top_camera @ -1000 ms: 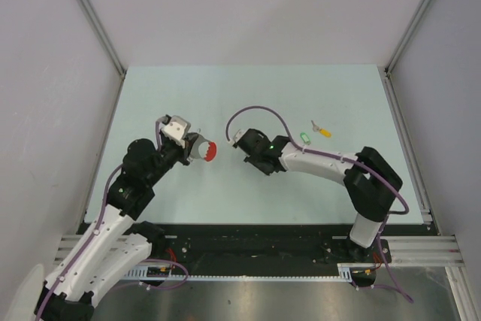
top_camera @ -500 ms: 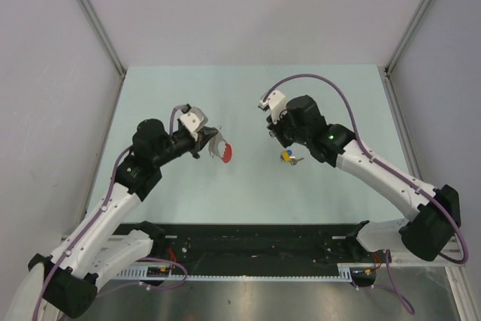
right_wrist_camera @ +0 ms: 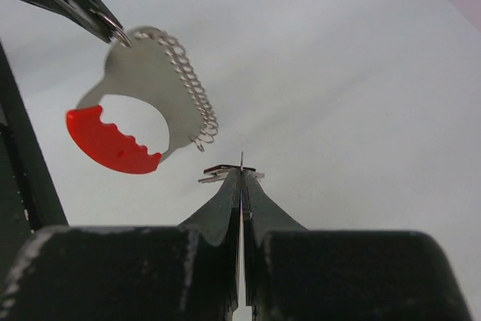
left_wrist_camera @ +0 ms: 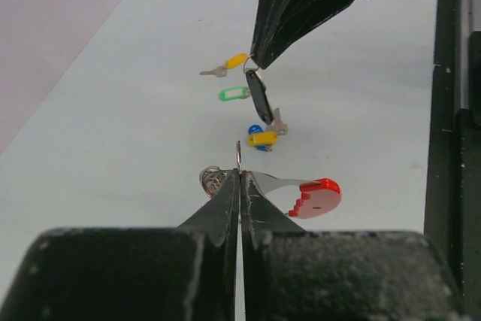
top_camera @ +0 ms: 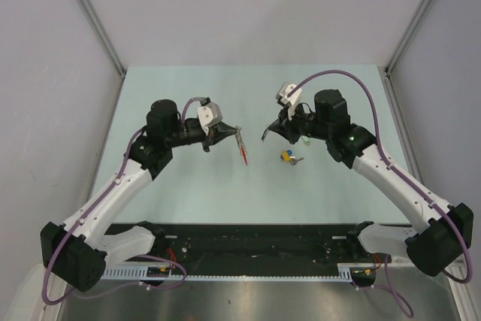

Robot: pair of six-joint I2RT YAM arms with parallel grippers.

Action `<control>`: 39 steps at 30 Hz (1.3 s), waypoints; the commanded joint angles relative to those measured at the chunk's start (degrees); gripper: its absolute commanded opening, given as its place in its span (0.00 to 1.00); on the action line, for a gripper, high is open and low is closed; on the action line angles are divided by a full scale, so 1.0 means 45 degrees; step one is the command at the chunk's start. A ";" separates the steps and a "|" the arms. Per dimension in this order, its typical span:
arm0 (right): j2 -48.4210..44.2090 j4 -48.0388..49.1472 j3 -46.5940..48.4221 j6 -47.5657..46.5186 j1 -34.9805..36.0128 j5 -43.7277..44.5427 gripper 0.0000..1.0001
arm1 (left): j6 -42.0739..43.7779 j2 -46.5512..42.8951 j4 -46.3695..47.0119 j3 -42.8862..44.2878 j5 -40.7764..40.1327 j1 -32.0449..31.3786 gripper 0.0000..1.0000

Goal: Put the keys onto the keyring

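Note:
My left gripper (top_camera: 234,129) is shut on the keyring (top_camera: 243,149) and holds it above the table; its grey metal part, wire coil and red tag (left_wrist_camera: 319,197) hang from the tips (left_wrist_camera: 239,175). My right gripper (top_camera: 267,134) faces it from the right, a short gap away, shut on the small ring of the black-headed key (left_wrist_camera: 259,97), which dangles below its tips. In the right wrist view the keyring (right_wrist_camera: 143,88) hangs up and left of my tips (right_wrist_camera: 241,175). The blue-and-yellow key (top_camera: 287,157), green key (left_wrist_camera: 234,93) and yellow key (left_wrist_camera: 231,62) lie on the table.
The pale table (top_camera: 188,186) is bounded by grey walls at the left, back and right, with a black rail (top_camera: 255,242) along the near edge. The loose keys lie right of centre, under and beside the right arm.
The left gripper has carried the keyring up and to the right towards the middle. The right arm has risen, and its gripper now points left at the keyring.

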 commanded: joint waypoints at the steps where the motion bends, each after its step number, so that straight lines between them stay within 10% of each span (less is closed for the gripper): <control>1: -0.0389 0.0984 -0.0137 -0.0531 -0.0023 -0.1890 0.00 | 0.0906 0.0448 0.0460 0.0559 0.2461 0.0089 0.00; 39: -0.0331 0.1025 -0.0704 -0.2993 0.1051 -0.4470 0.00 | 0.2762 0.0508 -0.0828 -0.0321 0.3967 0.0031 0.00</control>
